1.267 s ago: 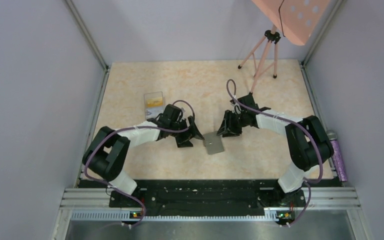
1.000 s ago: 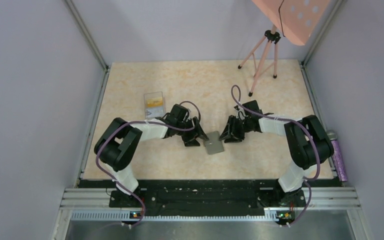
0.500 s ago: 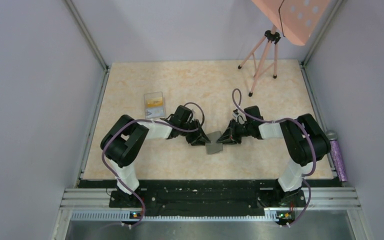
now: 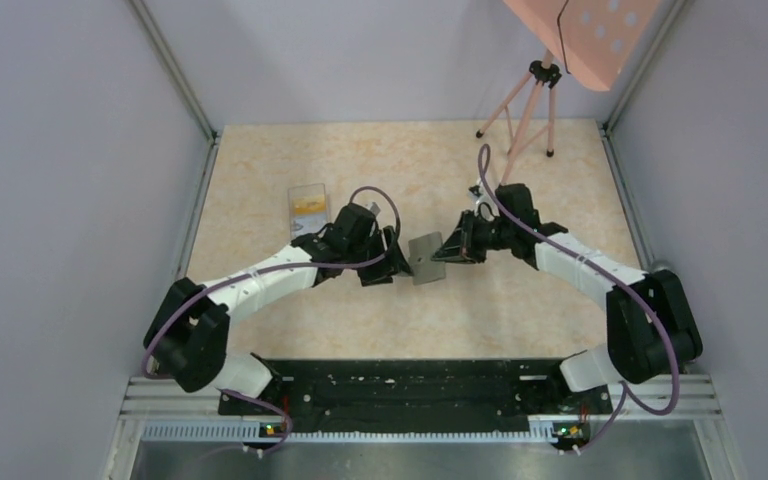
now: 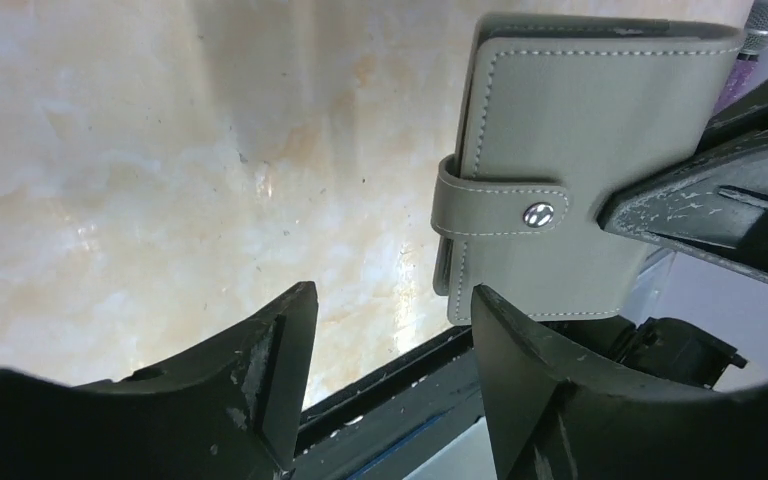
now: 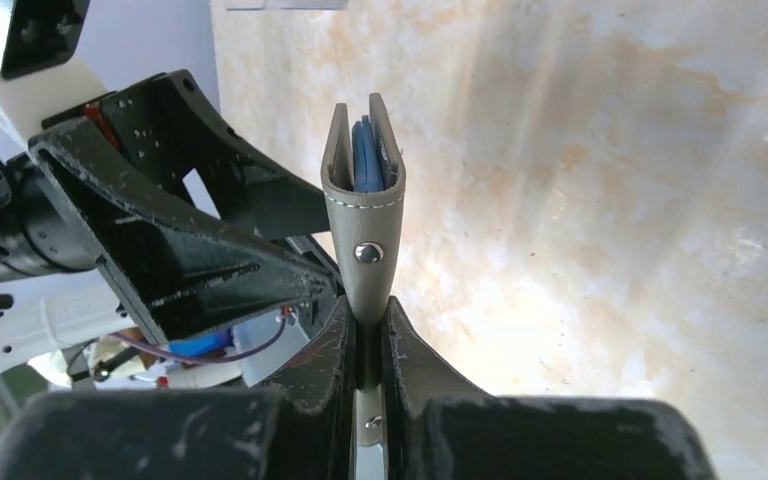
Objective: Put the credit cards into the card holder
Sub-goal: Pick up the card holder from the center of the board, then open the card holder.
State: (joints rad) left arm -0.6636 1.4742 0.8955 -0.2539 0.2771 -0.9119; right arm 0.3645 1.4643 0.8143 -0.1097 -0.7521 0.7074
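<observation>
The card holder [image 4: 426, 258] is a closed grey wallet, held off the table on edge between the two arms. My right gripper [image 4: 444, 250] is shut on its edge opposite the snap tab. In the right wrist view the card holder [image 6: 364, 235] stands edge-on in the right gripper [image 6: 365, 345], and its blue inside shows at the top. My left gripper [image 5: 390, 335] is open and empty, just short of the card holder [image 5: 580, 140] and its snap tab [image 5: 505, 210]. The credit cards [image 4: 309, 205], orange and yellow, lie in a clear box at the back left.
A pink tripod [image 4: 522, 125] stands at the back right under a pink board [image 4: 590, 35]. A purple microphone [image 4: 677, 320] lies against the right wall. The clear box [image 4: 308, 222] sits just behind the left arm's wrist.
The right gripper has shut on the card holder and lifted it off the table onto its edge. The left gripper narrowed and stays beside the wallet.
</observation>
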